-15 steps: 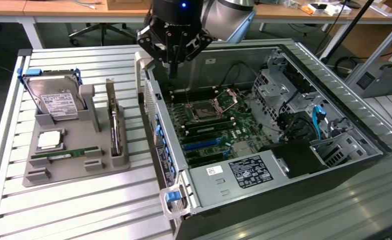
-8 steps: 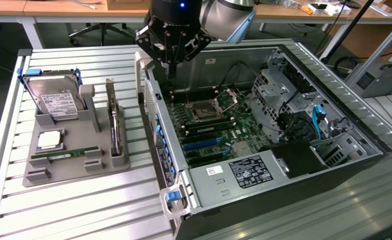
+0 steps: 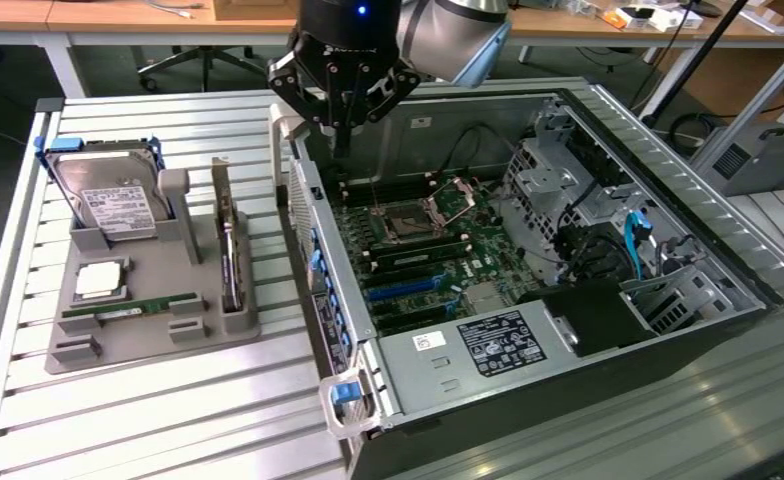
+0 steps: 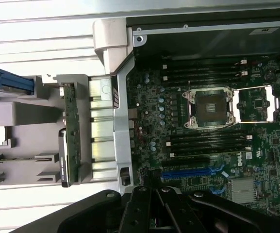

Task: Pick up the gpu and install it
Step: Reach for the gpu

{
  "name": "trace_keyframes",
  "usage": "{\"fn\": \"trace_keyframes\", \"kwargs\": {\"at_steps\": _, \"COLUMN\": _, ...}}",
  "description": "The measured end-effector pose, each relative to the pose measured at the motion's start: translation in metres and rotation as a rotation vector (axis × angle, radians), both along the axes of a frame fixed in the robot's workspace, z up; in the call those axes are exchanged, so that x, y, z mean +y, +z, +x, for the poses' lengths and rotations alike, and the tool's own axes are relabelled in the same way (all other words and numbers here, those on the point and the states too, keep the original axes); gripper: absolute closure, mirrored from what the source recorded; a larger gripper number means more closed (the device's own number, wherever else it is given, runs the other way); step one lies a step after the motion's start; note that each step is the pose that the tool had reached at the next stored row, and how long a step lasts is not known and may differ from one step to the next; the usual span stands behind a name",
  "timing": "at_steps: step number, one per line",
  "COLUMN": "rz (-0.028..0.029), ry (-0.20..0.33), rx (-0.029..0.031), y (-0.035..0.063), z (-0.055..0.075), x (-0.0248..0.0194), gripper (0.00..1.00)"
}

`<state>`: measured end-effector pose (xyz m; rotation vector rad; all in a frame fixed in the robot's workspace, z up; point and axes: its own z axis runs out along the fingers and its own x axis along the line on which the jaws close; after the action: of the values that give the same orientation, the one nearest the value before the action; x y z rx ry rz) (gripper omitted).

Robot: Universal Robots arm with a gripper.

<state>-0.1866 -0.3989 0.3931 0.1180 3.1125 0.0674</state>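
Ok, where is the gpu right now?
In the exterior view, the gpu stands on edge in the grey holder on the exterior view's left, between the hard drive and the open computer case.

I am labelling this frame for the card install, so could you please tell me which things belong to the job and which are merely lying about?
Job: gpu, standing on edge in the grey holder; gripper, shut and empty, over the case's edge; open computer case; motherboard.
Lying about: hard drive; green memory stick; small square silver part.
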Motion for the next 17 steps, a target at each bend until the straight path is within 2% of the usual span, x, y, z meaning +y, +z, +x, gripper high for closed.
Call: {"fn": "trace_keyframes", "kwargs": {"at_steps": 17, "rz": 0.0, "ry": 0.0, "rx": 0.0, "y": 0.0, "z": -0.0066, "x": 0.0, "gripper": 0.89}}
